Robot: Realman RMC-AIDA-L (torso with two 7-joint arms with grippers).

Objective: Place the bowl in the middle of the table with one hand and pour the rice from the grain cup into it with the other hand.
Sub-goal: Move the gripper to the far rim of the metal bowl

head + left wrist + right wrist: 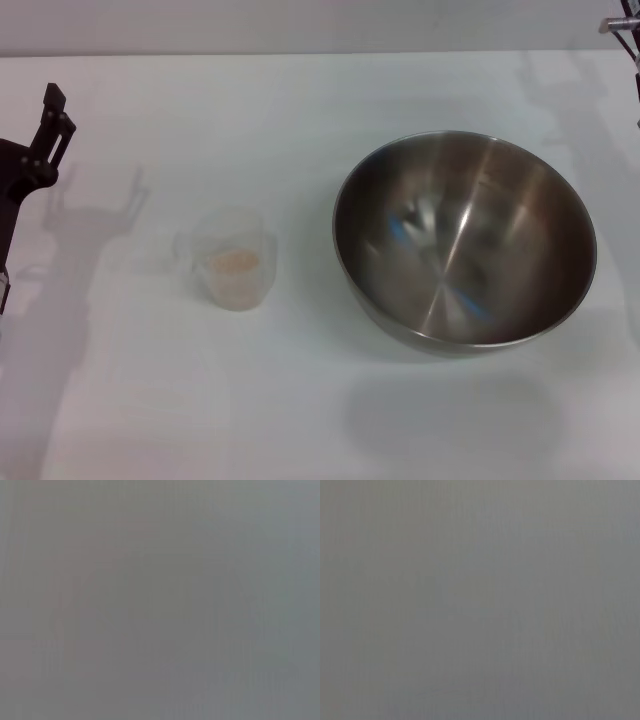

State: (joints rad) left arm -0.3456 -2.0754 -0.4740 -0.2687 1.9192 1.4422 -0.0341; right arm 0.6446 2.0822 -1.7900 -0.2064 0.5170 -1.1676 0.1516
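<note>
I find the bowl right of centre on the table, upright, mouth up, round with no long axis. I judge it stiff, light, slippery; its rim is the hold. The grain cup stands upright to its left, rice inside, light and easily tipped. Left gripper sits at the far left edge, right gripper at the far right corner; neither holds anything, and the left is open, the right part open.

Little of the robot's body shows in the head view. The left pincer is matte black, built of angular, blocky links with a narrow squared-off tip and a slim bracket-like section below it. Of the right pincer only a sliver shows: thin dark struts with a pale grey piece.
</note>
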